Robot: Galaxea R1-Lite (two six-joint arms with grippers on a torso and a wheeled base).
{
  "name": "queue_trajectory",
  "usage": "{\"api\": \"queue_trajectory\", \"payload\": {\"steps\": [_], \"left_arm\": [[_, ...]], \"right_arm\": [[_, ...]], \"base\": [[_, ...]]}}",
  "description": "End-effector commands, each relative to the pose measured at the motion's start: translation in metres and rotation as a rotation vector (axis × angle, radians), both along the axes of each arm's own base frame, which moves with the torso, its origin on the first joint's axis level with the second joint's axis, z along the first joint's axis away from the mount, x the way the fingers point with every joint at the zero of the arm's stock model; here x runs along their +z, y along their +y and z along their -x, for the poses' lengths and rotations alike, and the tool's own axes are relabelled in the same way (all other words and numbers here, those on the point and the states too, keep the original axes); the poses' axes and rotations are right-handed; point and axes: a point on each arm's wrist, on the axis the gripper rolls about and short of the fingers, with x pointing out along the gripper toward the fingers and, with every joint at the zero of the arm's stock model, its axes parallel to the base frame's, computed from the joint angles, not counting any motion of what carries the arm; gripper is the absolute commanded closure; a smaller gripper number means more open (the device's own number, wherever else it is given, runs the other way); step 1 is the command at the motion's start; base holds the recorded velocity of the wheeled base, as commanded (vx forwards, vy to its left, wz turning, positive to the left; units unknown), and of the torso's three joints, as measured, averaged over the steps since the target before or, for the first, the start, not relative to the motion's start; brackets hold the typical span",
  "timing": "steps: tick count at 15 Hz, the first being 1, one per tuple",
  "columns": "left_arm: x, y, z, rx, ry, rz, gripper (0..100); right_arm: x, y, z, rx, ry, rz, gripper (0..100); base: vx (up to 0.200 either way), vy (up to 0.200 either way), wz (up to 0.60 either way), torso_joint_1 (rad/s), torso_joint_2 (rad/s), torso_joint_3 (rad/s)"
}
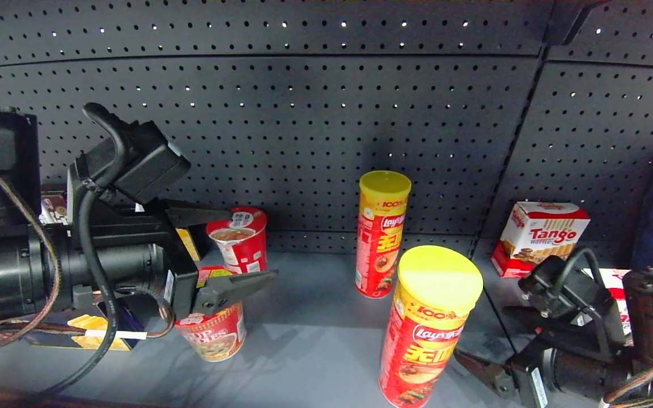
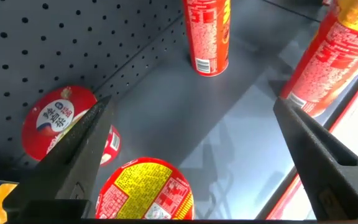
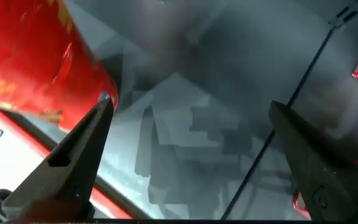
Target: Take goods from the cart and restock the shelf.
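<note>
Okay, quick pass. My left gripper is spread wide with nothing clamped, and it hangs fairly high over the left part of the grey shelf. The front noodle cup stands upright below the fingers; they don't touch it. The back noodle cup stands just behind it, against the pegboard wall.

My right gripper is also wide open and empty, low at the shelf's front right, just beside the front chip can. The back chip can is upright mid-shelf, near the wall and apart from the front one.

The pegboard is dark with rows of small holes, and a black upright splits it into two panels. In the right bay a wafer box leans at the back. A yellow and dark box lies flat at far left under my arm.
</note>
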Motion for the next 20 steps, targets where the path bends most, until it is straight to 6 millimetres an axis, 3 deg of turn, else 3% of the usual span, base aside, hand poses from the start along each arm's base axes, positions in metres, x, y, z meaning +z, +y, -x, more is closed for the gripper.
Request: {"api": "queue_trajectory", "payload": {"steps": [1, 20], "left_arm": [[-0.002, -0.001, -0.001, 0.000, 0.008, -0.004, 0], [-0.005, 0.000, -0.002, 0.003, 0.018, -0.006, 0]], "right_arm": [[-0.003, 0.006, -0.006, 0.004, 0.016, 0.013, 0], [-0.012, 0.026, -0.008, 0.076, 0.034, 0.027, 0]], "base": [[0.000, 0.000, 0.00, 0.000, 0.00, 0.000], [0.000, 0.000, 0.00, 0.000, 0.00, 0.000]]}}
